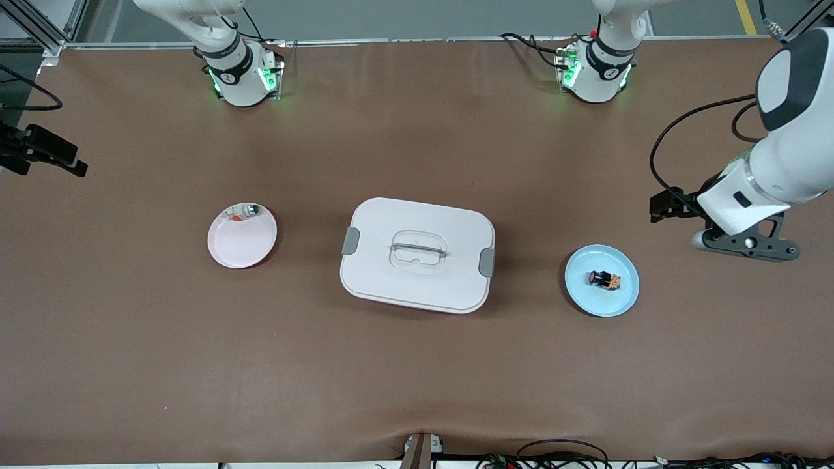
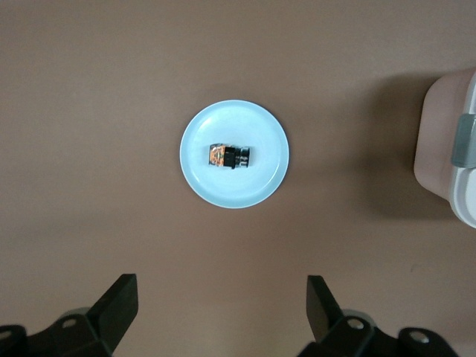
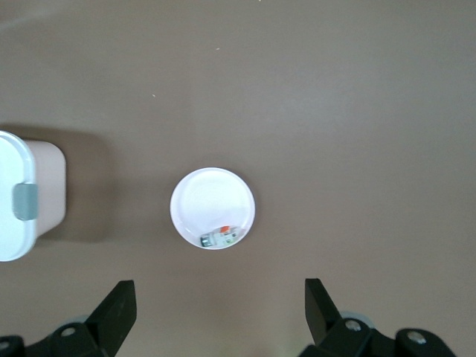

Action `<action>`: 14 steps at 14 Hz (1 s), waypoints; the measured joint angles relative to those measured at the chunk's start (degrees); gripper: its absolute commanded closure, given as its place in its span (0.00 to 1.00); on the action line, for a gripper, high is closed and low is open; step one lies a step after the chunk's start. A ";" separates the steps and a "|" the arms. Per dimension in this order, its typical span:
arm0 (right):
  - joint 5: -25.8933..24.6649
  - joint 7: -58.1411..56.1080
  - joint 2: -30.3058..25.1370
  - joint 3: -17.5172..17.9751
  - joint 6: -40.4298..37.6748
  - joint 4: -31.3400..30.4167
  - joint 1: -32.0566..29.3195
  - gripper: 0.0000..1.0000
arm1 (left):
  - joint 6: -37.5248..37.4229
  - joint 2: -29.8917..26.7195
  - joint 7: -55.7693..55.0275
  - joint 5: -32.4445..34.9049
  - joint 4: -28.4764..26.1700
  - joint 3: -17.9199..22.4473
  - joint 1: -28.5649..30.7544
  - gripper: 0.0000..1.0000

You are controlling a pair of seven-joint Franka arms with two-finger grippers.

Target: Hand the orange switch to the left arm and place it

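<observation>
The orange switch [image 1: 604, 279] [image 2: 229, 156], a tiny black part with orange bands, lies on its side in the middle of a light blue plate [image 1: 625, 303] [image 2: 245, 190] toward the left arm's end of the table. The white box [image 1: 417, 254] [image 2: 454, 149] [image 3: 15, 197] with grey latches stands at the table's middle. My left gripper [image 1: 659, 208] [image 2: 222, 297] hangs open and empty high over bare table beside the blue plate. My right gripper [image 1: 73, 163] [image 3: 220, 301] is open and empty too, high over the right arm's end of the table.
A pink plate [image 1: 241, 244] [image 3: 212, 197] sits between the box and the right arm's end, with a small green-and-white component [image 1: 249, 210] [image 3: 221, 237] at its rim. Brown table surface lies around both plates. Cables run along the table edge nearest the front camera.
</observation>
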 measured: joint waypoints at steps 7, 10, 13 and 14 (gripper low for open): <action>-0.88 -1.28 0.00 0.11 0.56 -0.05 0.00 0.00 | -2.39 -3.30 -3.28 3.54 1.18 1.24 0.24 0.00; -0.88 -1.30 -0.04 0.14 0.61 -0.06 0.00 0.00 | -3.06 -5.42 -3.28 3.80 1.27 6.45 -4.64 0.00; -0.88 -1.31 -0.11 0.07 0.93 -0.21 0.00 0.00 | -5.84 -7.85 -3.27 3.30 1.25 15.06 -12.06 0.00; -0.88 -1.30 -0.13 0.05 0.95 -0.26 0.00 0.00 | -6.27 -8.60 -3.27 2.55 1.15 16.53 -13.41 0.00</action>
